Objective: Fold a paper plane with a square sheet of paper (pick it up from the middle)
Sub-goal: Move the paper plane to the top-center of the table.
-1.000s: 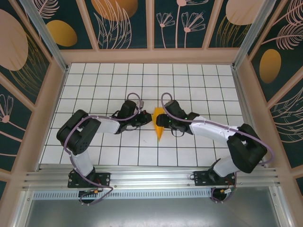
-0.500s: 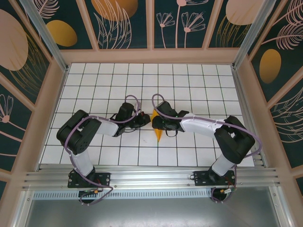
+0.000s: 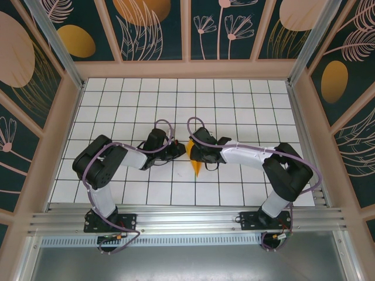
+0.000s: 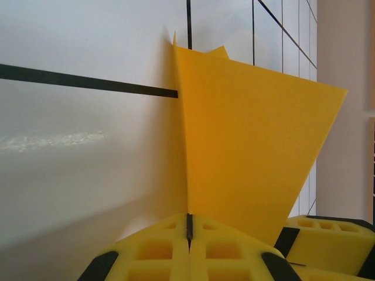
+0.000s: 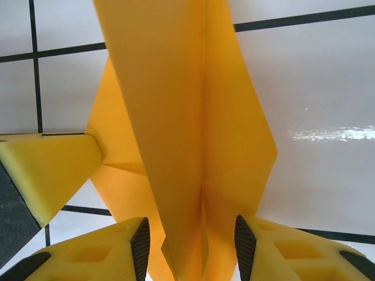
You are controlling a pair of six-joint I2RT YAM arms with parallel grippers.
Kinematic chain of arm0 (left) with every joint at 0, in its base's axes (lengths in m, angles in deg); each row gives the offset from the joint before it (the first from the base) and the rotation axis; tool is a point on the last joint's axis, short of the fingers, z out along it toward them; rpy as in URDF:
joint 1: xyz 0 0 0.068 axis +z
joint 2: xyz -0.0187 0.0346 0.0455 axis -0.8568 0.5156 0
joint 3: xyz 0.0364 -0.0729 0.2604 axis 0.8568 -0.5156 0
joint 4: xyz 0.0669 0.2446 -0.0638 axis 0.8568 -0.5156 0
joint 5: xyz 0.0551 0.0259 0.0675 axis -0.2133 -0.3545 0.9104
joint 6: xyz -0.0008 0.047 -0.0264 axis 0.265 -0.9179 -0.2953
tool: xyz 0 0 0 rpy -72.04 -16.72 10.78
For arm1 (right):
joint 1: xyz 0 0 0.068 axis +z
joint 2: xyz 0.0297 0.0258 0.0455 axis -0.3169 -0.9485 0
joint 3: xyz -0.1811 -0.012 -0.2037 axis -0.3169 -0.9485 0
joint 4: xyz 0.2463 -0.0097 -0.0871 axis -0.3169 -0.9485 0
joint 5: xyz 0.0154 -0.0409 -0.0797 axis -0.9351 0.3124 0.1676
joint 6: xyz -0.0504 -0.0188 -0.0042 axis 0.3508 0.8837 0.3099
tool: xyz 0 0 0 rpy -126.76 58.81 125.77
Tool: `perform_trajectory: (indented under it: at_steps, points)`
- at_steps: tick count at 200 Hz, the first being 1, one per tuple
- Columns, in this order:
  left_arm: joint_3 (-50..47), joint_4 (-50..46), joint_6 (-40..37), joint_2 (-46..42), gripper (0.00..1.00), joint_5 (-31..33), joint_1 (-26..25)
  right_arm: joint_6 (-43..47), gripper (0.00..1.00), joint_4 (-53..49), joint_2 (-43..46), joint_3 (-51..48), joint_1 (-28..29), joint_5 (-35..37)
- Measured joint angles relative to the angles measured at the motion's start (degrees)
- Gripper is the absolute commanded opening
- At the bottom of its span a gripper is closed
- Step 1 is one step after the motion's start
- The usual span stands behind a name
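The paper plane [image 3: 197,165] lay on the table [image 3: 234,99]. The left gripper [image 4: 188,229], on the plane's left, was pinched together on its edge. The right gripper [image 5: 190,243] straddled the plane's centre fold, jaws apart.

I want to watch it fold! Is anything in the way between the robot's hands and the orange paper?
Nothing visible. The left gripper has its jaws shut on the paper, and the right gripper has its jaws apart around it.
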Motion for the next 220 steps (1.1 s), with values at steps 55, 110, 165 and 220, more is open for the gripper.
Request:
perform_trajectory:
  at_steps: [55, 110, 165, 220]
  points:
    - [-0.3, 0.2, 0.4, 0.2, 0.0, 0.0, 0.0, -1.3, 0.35, -0.2, -2.8, 0.4, 0.9, -0.1]
    - [-0.6, 0.2, 0.4, 0.2, 0.0, 0.0, 0.0, -3.5, 0.25, -0.7, -4.9, 3.2, 1.8, 1.7]
    - [-1.0, -0.2, 0.4, 0.2, 0.03, 0.1, 0.1, -5.0, 0.21, -1.7, -8.3, 4.7, 1.8, 2.3]
    - [-0.9, -2.5, -1.0, -0.1, 0.18, 0.7, 0.1, -5.8, 0.01, -2.2, -8.3, 5.3, 2.1, 2.7]
